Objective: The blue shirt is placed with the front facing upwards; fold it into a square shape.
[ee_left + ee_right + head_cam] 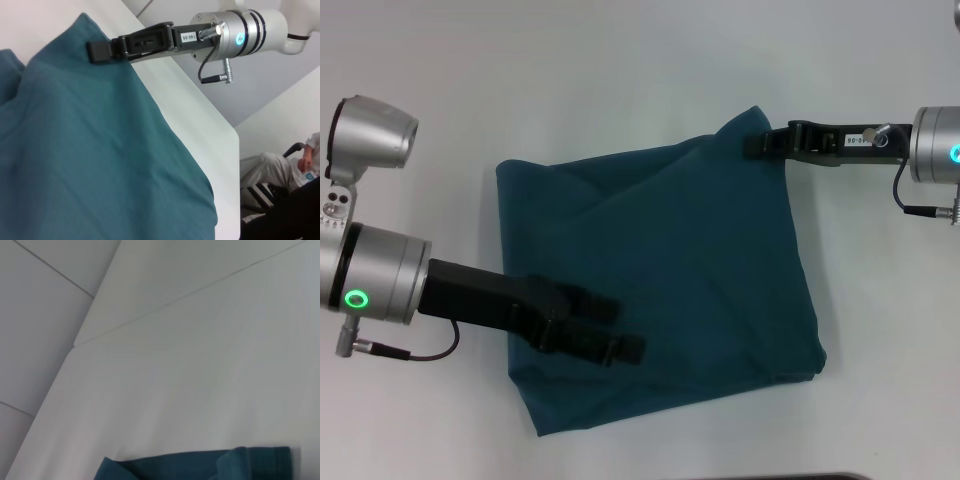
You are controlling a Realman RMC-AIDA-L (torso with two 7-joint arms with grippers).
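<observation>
Dark teal-blue cotton shirt point(660, 280) lies folded to a rough square on the white table point(620, 70).
Left gripper point(625, 328): fingers apart over near-left area. Right gripper point(760, 143): clamped on far-right corner.

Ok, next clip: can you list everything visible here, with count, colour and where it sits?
blue shirt: one, dark teal, folded into a rough square, centre of table.
table: one, white, under the shirt.
seated person: one, light clothing, beyond the table's edge, left wrist view only.
left end effector: one, black, fingers open, over the shirt's near-left part.
right end effector: one, black, at the shirt's far-right corner; a peak of cloth rises there.
</observation>
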